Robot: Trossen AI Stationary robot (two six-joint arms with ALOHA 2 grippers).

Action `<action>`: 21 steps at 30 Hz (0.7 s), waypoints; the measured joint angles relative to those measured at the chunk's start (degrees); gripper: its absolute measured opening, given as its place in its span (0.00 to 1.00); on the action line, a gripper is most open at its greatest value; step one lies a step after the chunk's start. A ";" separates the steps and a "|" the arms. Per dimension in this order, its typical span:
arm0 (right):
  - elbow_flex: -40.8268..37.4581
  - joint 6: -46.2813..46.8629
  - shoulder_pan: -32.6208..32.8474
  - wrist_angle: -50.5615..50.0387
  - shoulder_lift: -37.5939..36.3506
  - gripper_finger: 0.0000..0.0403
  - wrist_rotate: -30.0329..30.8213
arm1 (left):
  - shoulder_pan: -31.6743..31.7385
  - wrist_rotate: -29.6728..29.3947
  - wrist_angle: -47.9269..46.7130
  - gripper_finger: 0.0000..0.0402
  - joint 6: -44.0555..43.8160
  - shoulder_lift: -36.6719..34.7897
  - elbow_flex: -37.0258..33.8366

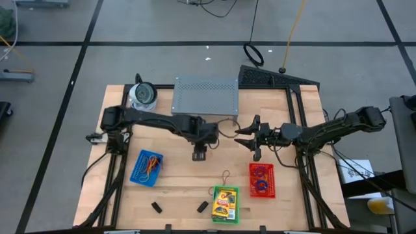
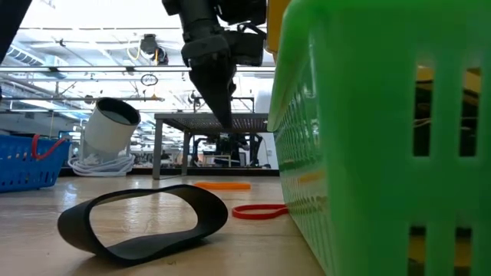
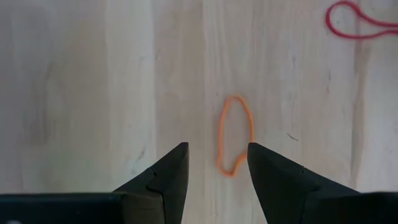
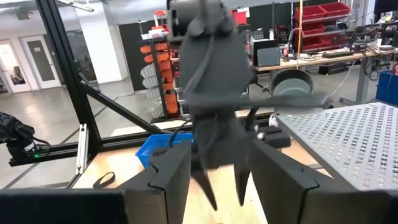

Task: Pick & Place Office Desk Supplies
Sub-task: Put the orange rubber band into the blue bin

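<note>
The left gripper [image 3: 217, 171] hangs with jaws apart over an orange band [image 3: 234, 134] lying flat at centre frame on the table [image 3: 81, 93]. It looks light, limp and thin; pinching across one strand seems best. The right gripper [image 1: 252, 140], also parted, waits mid-frame.

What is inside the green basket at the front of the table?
The green basket holds a yellow-orange crayon box, seen from above. Anything lying under that box is covered, so it cannot be seen.
</note>
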 joint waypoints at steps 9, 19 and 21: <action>0.00 -0.41 -0.17 -0.39 0.02 0.39 0.00 | -4.15 -3.09 -0.76 0.43 -3.68 1.49 0.85; 0.00 -0.42 -0.17 -0.85 0.04 0.39 0.00 | -4.37 -1.98 -1.28 0.43 -5.06 5.43 0.87; 0.00 -0.42 -0.17 -1.03 0.04 0.39 0.00 | -4.44 -1.64 -1.22 0.43 -5.02 6.77 0.87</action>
